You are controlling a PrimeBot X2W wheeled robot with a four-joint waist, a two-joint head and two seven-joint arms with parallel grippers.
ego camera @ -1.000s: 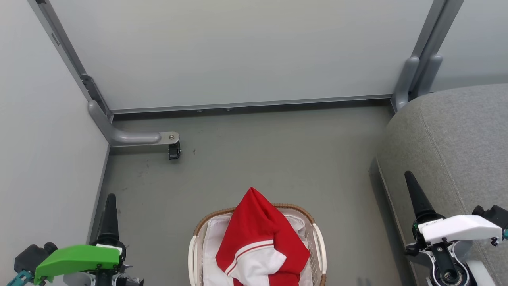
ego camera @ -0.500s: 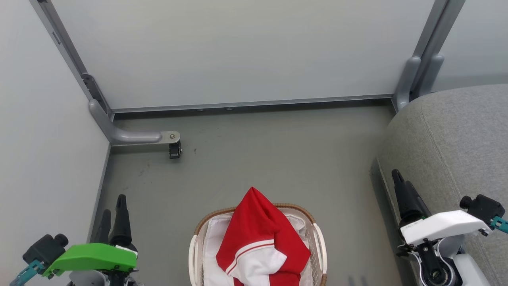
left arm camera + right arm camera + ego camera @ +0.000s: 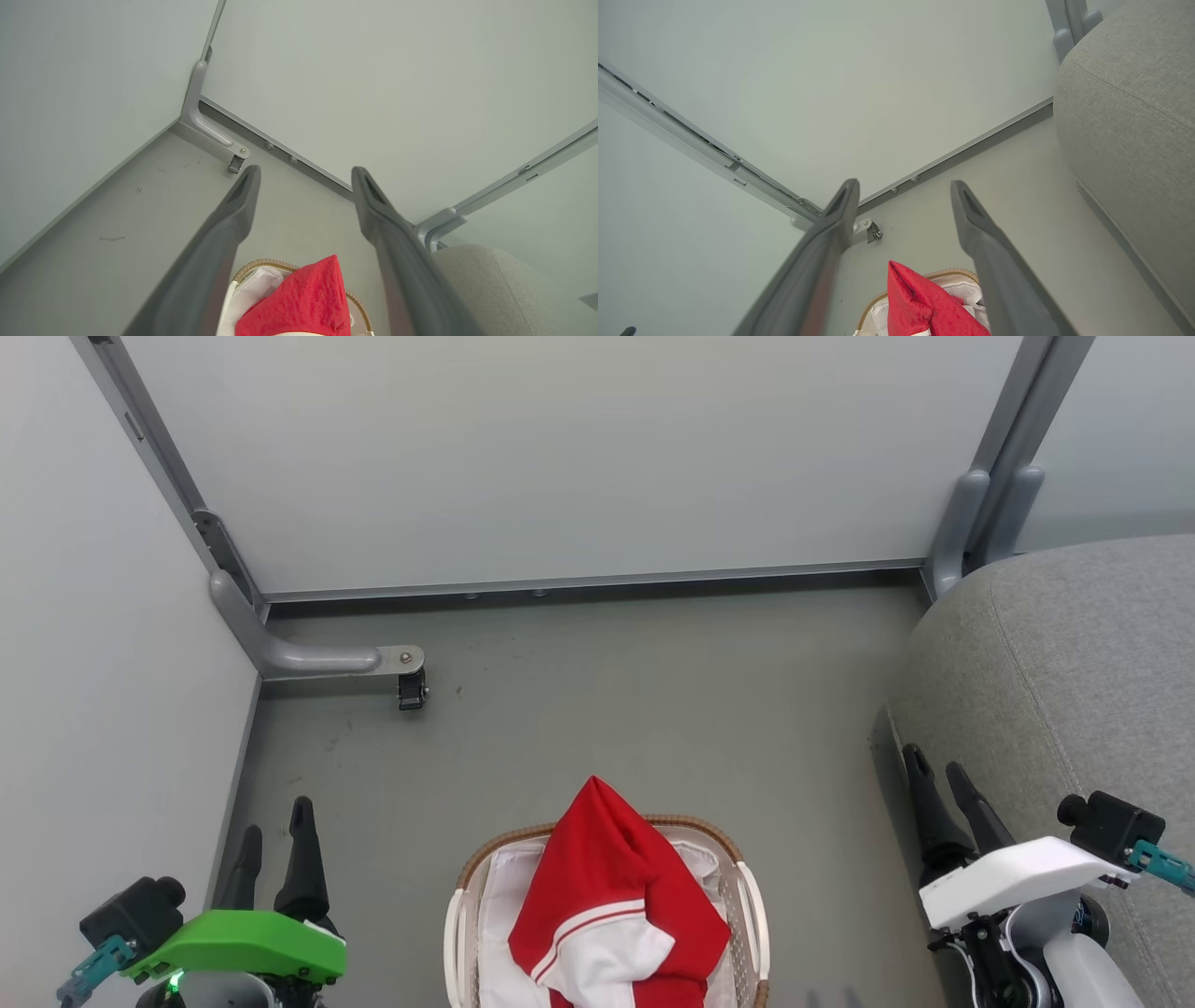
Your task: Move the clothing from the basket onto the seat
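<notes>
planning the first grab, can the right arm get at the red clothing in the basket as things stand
Probably yes: the clothing peaks above the rim of the basket, bare floor lies between it and the right arm, whose jaws stand open.

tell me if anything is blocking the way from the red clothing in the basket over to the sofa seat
Nothing visible does. The clothing lies heaped on top in the basket, uncovered, and only bare floor separates the basket from the seat. The open right end effector hangs by the seat's front edge, holding nothing.
</notes>
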